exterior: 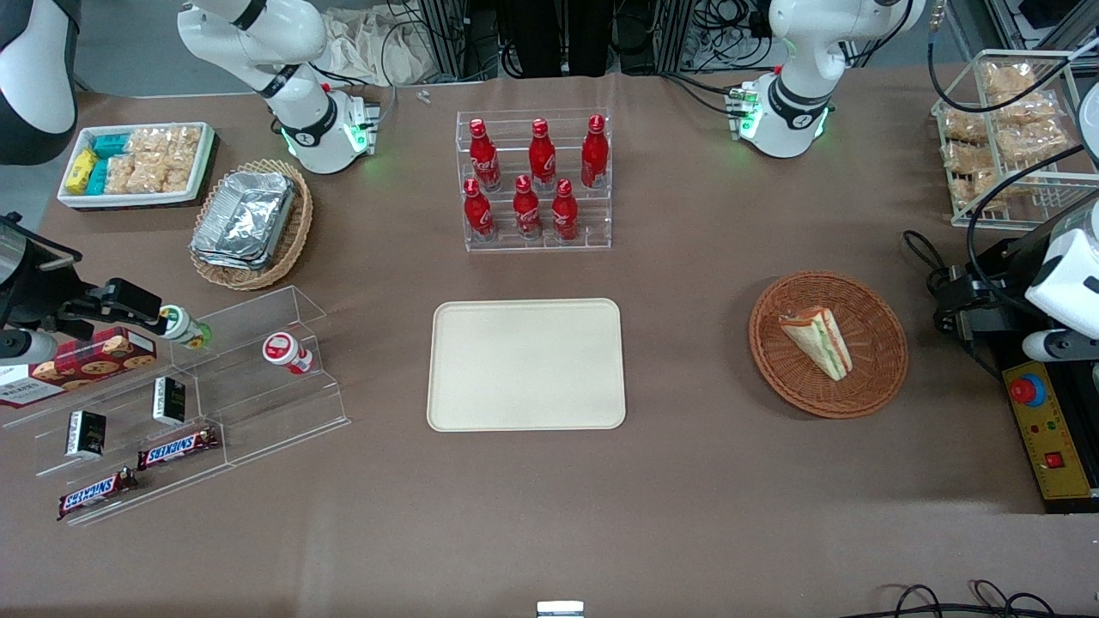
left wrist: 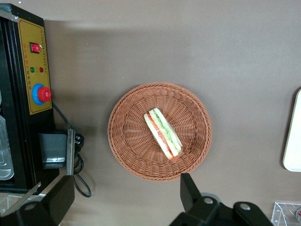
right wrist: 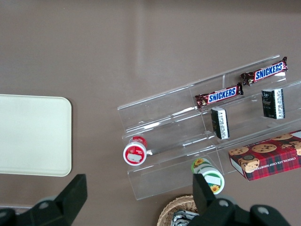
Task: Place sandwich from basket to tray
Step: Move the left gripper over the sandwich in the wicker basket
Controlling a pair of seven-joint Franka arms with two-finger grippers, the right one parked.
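The sandwich (exterior: 818, 342), a pale wedge with green and orange-red filling along its edge, lies in the round reddish-brown basket (exterior: 876, 378) toward the working arm's end of the table. The cream tray (exterior: 525, 364) sits bare at the table's middle. My gripper (exterior: 955, 302) hangs above the table beside the basket, toward the working arm's end. In the left wrist view the gripper (left wrist: 124, 197) is open wide with nothing between its fingers. There the basket (left wrist: 127, 141) and the sandwich (left wrist: 163, 133) lie just past the fingertips, and a strip of the tray (left wrist: 294, 136) shows.
A black and yellow control box (exterior: 1043, 429) with cables stands close beside the gripper. A rack of red bottles (exterior: 537, 184) is farther from the camera than the tray. Wire snack rack (exterior: 1013, 137), acrylic shelf (exterior: 189, 403), foil-tray basket (exterior: 251, 221), white bin (exterior: 137, 163).
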